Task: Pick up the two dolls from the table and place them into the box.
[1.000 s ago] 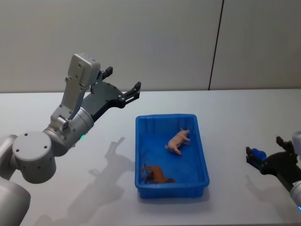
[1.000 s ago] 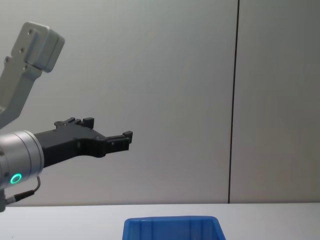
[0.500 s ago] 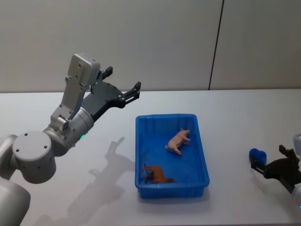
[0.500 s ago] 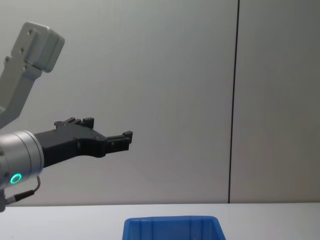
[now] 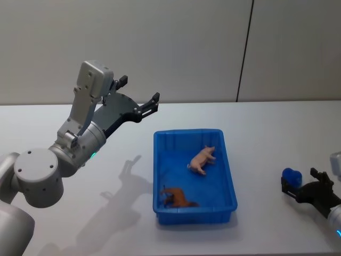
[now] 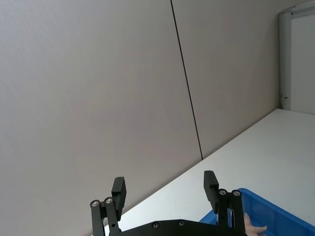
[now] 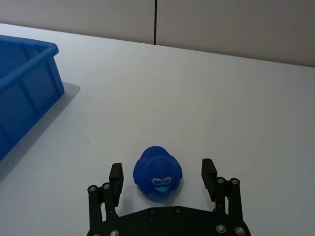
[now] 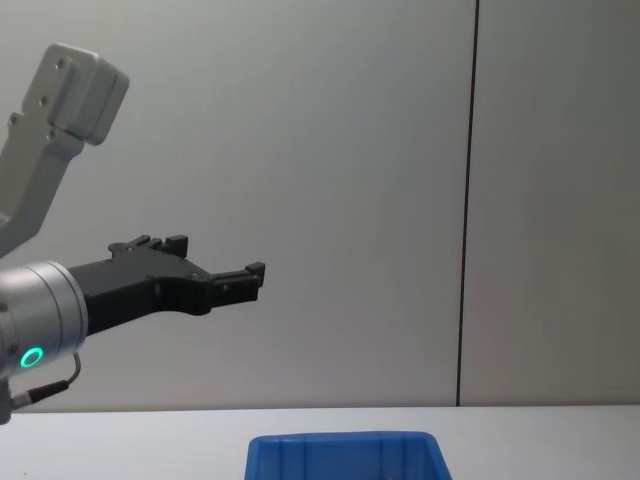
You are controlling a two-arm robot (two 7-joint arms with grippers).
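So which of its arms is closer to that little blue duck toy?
The right. The right gripper is open with its fingers on either side of the blue duck on the table. The left gripper is raised, open, to the left of the blue box.

Bright, even light; soft arm shadows on the table point(image 5: 122, 186); sharp focus.

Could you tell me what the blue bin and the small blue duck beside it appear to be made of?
The box looks like moulded hard plastic: thick rim, rounded corners, ribbed side walls, even semi-gloss colour. The blue duck looks like soft rubber or vinyl, judging by its smooth rounded shape and printed face, though that is uncertain. It sits between the right gripper's open fingers.
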